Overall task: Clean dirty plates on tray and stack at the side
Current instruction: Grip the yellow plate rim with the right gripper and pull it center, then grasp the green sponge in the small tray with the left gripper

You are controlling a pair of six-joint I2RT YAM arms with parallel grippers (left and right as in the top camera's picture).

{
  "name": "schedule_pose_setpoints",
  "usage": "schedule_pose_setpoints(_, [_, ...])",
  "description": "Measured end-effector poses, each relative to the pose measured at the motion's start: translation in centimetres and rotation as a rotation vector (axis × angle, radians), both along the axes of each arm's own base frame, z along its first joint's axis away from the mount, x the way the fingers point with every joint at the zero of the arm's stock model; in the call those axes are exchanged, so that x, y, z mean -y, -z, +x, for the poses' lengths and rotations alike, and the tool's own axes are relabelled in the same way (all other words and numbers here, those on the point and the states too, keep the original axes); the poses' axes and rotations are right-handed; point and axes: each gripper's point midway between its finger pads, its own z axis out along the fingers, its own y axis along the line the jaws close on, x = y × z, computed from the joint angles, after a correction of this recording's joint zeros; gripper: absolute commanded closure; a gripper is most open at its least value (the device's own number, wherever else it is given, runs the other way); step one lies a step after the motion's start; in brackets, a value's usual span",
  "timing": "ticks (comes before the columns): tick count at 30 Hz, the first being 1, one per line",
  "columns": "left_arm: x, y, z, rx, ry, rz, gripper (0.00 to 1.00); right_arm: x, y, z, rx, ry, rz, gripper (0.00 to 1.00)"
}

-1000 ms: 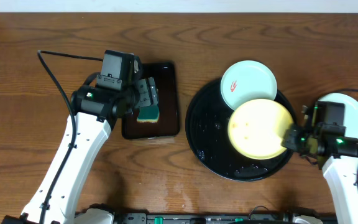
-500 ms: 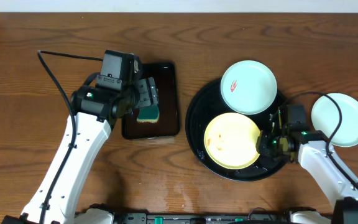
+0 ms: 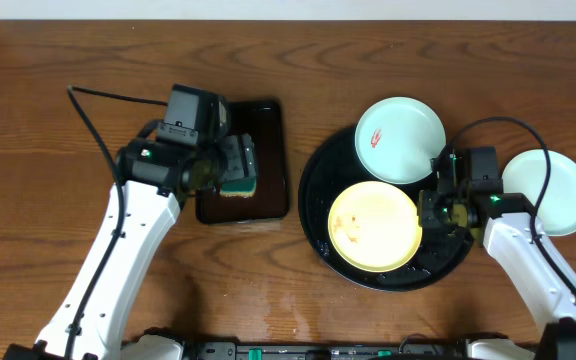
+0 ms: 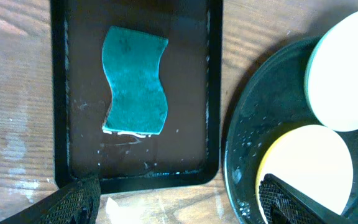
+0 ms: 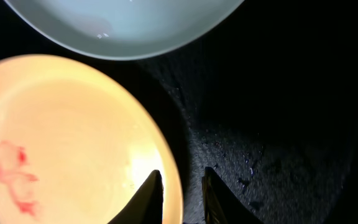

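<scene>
Right wrist view: the right gripper [image 5: 180, 190], jaws nearly shut, is closing on the rim of the smeared yellow plate [image 5: 67, 137] lying inside the tray [image 5: 278, 112]. Beyond, a mint plate [image 5: 123, 18] overlaps the tray's rim. Left of the tray, the left gripper [image 4: 179, 199] gapes empty above the sponge [image 4: 135, 81]; grasping it for scrubbing seems next.

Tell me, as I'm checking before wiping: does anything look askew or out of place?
The smeared mint plate overhangs the far rim of the round tray; the yellow plate lies fully inside it.

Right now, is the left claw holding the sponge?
No: in the left wrist view the sponge lies flat in the rectangular tray, with the left claw open and apart from it.
</scene>
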Motion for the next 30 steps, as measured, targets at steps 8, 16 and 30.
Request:
schedule_pose_setpoints(8, [0.3, 5.3, 0.1, -0.144, 0.008, 0.046, 0.18, -0.5, 3.8, -1.2, -0.123, -0.056, 0.011, 0.96])
schedule_pose_setpoints(16, [-1.2, 9.0, 1.5, -0.190, -0.027, 0.160, 0.22, -1.0, 3.7, -0.8, -0.112, -0.068, 0.033, 0.99])
schedule_pose_setpoints(30, [0.0, 17.2, 4.0, -0.268, -0.021, 0.172, 0.93, -1.0, 3.7, -0.3, -0.108, 0.009, 0.056, 0.99])
